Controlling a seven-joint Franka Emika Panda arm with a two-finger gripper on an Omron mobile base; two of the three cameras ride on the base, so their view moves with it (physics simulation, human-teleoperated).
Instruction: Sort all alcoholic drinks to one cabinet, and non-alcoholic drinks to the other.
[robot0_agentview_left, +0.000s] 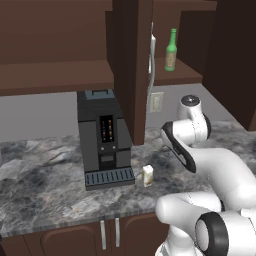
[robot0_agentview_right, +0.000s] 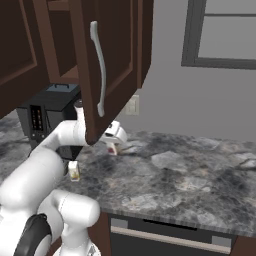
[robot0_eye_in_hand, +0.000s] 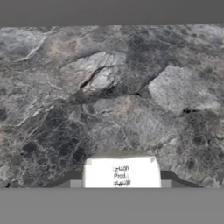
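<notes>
My gripper (robot0_agentview_right: 114, 144) is shut on the white carton with a red mark (robot0_agentview_right: 112, 149), low over the grey stone counter under the open cabinet door. In the hand view this white carton (robot0_eye_in_hand: 121, 171) sits between my dark fingertips (robot0_eye_in_hand: 72, 180). The cream carton (robot0_agentview_left: 147, 176) stands on the counter to the right of the coffee machine and appears again as the cream carton (robot0_agentview_right: 74, 172) beside my arm. A green bottle (robot0_agentview_left: 171, 50) stands upright on the shelf of the narrower cabinet (robot0_agentview_left: 182, 75), whose door (robot0_agentview_left: 132, 60) is open. The wide cabinet (robot0_agentview_left: 55, 75) is to the left.
A black coffee machine (robot0_agentview_left: 102, 140) stands on the counter (robot0_agentview_left: 45, 185) below the wide cabinet. The open door with its curved silver handle (robot0_agentview_right: 98, 70) hangs just above my hand. A wall outlet (robot0_agentview_left: 156, 101) and a window (robot0_agentview_right: 225, 35) are behind.
</notes>
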